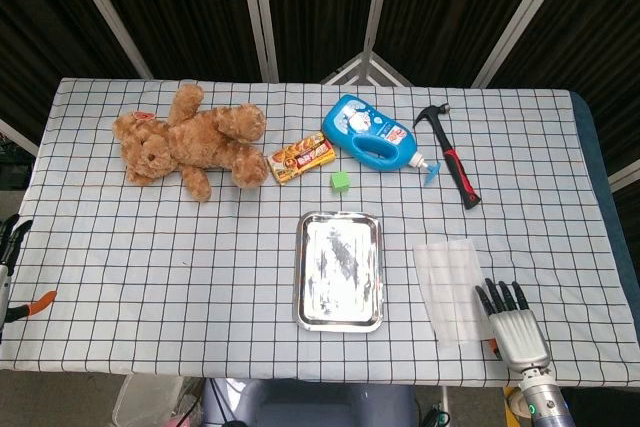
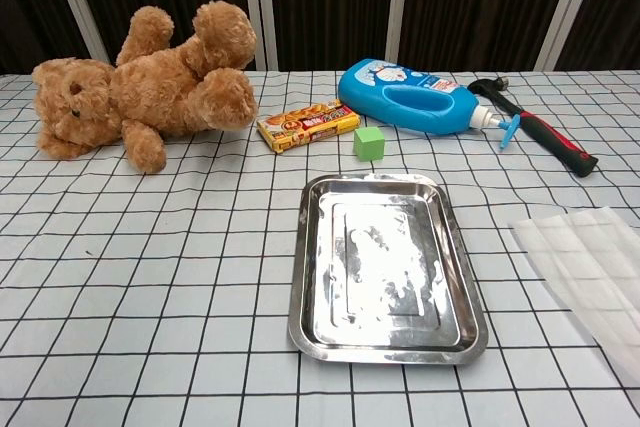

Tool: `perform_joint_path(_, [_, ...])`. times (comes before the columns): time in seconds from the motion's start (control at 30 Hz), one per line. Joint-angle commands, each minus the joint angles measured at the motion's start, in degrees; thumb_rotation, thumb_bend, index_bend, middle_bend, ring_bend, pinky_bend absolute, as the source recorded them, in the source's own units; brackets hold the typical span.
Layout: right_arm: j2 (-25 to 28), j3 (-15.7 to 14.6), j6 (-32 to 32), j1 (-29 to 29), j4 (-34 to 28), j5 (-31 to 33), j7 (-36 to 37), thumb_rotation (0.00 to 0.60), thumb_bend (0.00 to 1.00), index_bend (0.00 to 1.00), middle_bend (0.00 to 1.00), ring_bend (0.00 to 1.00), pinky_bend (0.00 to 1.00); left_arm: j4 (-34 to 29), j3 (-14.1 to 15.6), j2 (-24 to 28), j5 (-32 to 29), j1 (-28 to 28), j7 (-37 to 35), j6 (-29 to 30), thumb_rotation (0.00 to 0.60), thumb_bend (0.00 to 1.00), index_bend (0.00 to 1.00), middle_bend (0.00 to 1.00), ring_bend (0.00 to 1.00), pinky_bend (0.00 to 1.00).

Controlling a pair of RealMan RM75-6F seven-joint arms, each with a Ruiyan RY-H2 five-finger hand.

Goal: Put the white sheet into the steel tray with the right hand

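Note:
The white sheet (image 1: 452,287) is a thin translucent rectangle lying flat on the checked cloth, right of the steel tray (image 1: 340,270); the chest view shows the sheet (image 2: 590,272) at its right edge. Nothing lies in the tray (image 2: 387,258). My right hand (image 1: 514,324) is down at the table's near right edge, its fingers straight and apart, with fingertips at the sheet's near right corner and nothing held. Only a bit of my left hand (image 1: 10,242) shows at the far left edge, and its state is unclear. Neither hand appears in the chest view.
At the back lie a brown teddy bear (image 1: 190,142), a snack box (image 1: 301,157), a green cube (image 1: 341,181), a blue detergent bottle (image 1: 375,134) and a hammer (image 1: 452,154). My left hand's orange thumb tip shows at the left edge.

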Motion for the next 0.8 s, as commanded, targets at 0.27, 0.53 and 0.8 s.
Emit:
perform_joint_path(0.27, [-0.6, -0.7, 2.8, 0.7, 0.5, -5.1, 6.6, 0.6, 0.43, 0.3, 0.01, 0.0, 0.0, -0.2, -0.1, -0.1, -0.3, 0.0, 0.3, -0.1, 0.6, 0.0, 0.0, 0.0, 0.0, 0.0])
perform_joint_path(0.53, [-1.8, -1.5, 6.5, 0.9, 3.5, -10.2, 12.5, 0.6, 0.47, 0.51, 0.11, 0.0, 0.0, -0.2, -0.2, -0.1, -0.7, -0.1, 0.3, -0.3, 0.6, 0.0, 0.0, 0.0, 0.0, 0.0])
perform_joint_path(0.8, [-2.0, -1.4, 7.1, 1.0, 4.0, -10.8, 14.5, 0.6, 0.5, 0.61, 0.13, 0.0, 0.0, -0.2, -0.2, -0.1, -0.8, -0.1, 0.2, -0.4, 0.6, 0.0, 0.0, 0.0, 0.0, 0.0])
